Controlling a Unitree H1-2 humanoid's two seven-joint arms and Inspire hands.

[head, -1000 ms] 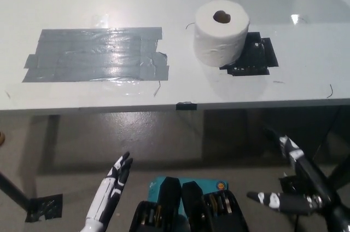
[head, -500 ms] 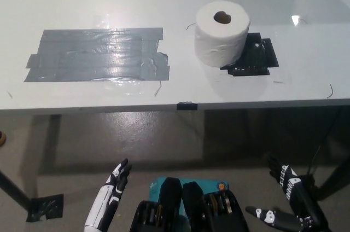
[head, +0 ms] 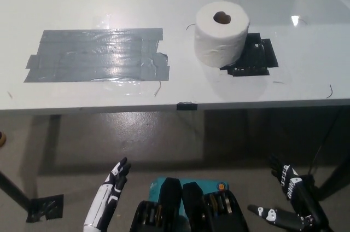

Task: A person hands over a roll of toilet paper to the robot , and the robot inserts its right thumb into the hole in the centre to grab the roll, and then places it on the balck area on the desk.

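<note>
Head view, looking steeply down on a white desk. The roll stands upright on the desk's right half, its core hole facing up. Its base rests on the left part of the black patch, overlapping the patch's left edge; most of the patch shows bare to the roll's right. A larger grey tape patch lies well apart to the left and carries nothing.

Both robot hands hang below the desk's near edge, over the floor. The right robot hand, black, sits at lower right with fingers spread apart and empty, well apart from the roll. The left robot hand, white, rests at lower left, fingers extended and apart, also empty. No person appears in view.

Step in hand, as judged: the roll already stands on the black area, free of any hand, so the placing step appears complete and the arms are in a lowered, idle pose. The task reads as at or near its end.

Next move, as judged: little is called for beyond keeping both hands clear of the desk. If fuller coverage of the patch were wanted, the right hand would need to rise above the desk edge, put its thumb into the core hole and shift the roll rightward.
</note>
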